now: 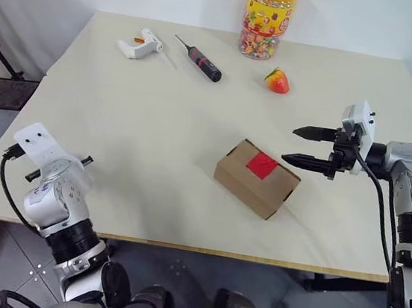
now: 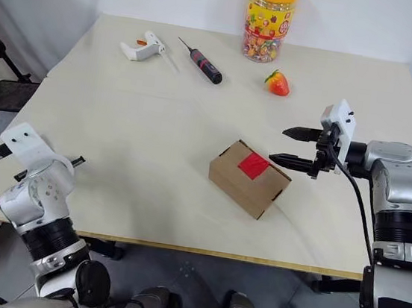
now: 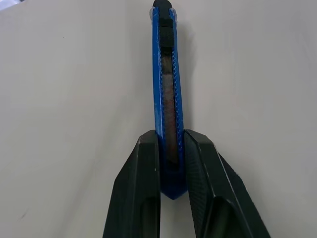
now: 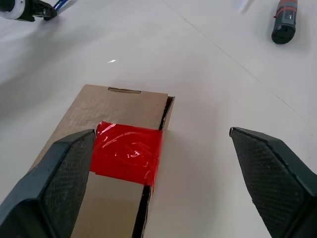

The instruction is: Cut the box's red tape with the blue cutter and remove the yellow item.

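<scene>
We see our left claw [image 3: 172,163] pinching the blue cutter [image 3: 167,89] by one end, its fingers [image 3: 136,193] pressed against both sides of the handle, at the near left edge of the surface [image 1: 155,140]. The box [image 1: 256,178] lies well apart from it, toward the right of the surface, the red tape [image 1: 262,165] across its lid seam. Our right claw [image 1: 303,146] hovers just beside the box's right end, spread wide and holding nothing.
</scene>
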Robot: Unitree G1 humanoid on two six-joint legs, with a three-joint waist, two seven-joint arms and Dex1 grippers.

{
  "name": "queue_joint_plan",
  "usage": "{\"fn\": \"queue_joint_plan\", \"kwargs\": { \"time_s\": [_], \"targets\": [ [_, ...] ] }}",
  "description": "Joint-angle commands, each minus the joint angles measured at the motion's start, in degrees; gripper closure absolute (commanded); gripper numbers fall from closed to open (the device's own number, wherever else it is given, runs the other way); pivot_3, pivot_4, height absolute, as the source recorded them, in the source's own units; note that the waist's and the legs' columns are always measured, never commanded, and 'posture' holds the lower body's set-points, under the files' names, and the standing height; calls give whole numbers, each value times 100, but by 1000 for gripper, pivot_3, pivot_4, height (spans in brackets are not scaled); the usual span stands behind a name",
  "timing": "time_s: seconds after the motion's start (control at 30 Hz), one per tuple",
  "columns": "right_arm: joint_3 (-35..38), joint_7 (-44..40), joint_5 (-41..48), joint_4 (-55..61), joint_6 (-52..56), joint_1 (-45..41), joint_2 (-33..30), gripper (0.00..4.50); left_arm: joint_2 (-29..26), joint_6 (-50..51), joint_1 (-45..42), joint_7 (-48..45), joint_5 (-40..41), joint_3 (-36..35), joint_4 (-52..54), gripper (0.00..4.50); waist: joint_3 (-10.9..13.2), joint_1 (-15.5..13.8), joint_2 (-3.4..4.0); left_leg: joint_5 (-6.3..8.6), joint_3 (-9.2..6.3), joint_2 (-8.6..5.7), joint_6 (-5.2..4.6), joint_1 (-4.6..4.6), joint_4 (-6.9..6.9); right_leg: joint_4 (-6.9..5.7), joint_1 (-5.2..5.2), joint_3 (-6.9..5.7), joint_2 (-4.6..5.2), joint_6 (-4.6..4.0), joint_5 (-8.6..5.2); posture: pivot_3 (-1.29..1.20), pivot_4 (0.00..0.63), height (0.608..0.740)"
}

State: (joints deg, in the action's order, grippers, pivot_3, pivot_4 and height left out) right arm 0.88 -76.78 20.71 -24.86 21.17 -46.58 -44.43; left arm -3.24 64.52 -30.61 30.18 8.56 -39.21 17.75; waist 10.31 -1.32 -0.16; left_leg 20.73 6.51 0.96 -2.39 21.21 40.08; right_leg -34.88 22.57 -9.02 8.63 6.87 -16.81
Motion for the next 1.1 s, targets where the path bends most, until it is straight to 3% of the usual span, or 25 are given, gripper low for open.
{"fn": "queue_joint_plan", "kwargs": {
  "time_s": [0.03, 0.3, 0.5, 0.67, 0.83, 1.1],
  "targets": [
    [203, 12, 88, 214, -47, -64, -70, 0, -218, 315, 272, -946, 585, 117, 627, 4121, 0, -7, 0, 0, 0, 0, 0, 1, 1, 1, 0, 0, 0, 0, 0, 0, 150, 740],
    [305, 92, 207, 520, 36, 128, -55, 0, -1760, -374, 1613, -3544, 1592, 591, 1301, 4121, 2, 4, -3, 3, -1, 5, 6, 5, -1, 3, 6, 1, -4, -3, -2, 0, 150, 740],
    [337, 228, 327, 1194, 111, 391, -37, 0, -3278, -868, 2432, -6015, 2471, 1059, 1351, 4121, 5, 22, 4, 4, 0, 5, 8, 5, -1, 3, 7, 3, -4, -5, -3, 0, 150, 740],
    [422, 382, 496, 1908, 296, 718, -77, 0, -4273, -1856, 3078, -7765, 2476, 1668, 1078, 4121, 11, 39, 14, 6, 2, 7, 11, 6, -5, 9, 10, 4, -7, -7, -4, 0, 150, 740],
    [505, 624, 687, 2848, 531, 1235, -127, 0, -4825, -2891, 3089, -8952, 2221, 2375, 661, 4121, 18, 24, 26, 7, 6, 7, 12, 6, -5, 9, 11, 6, -7, -8, -5, 0, 150, 740],
    [499, 1362, 778, 4185, 1101, 1749, -147, 0, -4977, -4340, 2071, -9561, 1059, 3704, -822, 4121, 34, 13, 54, 6, 19, 5, 11, 6, -8, 4, 20, 7, -8, -8, -5, 0, 150, 740]
  ]
}}
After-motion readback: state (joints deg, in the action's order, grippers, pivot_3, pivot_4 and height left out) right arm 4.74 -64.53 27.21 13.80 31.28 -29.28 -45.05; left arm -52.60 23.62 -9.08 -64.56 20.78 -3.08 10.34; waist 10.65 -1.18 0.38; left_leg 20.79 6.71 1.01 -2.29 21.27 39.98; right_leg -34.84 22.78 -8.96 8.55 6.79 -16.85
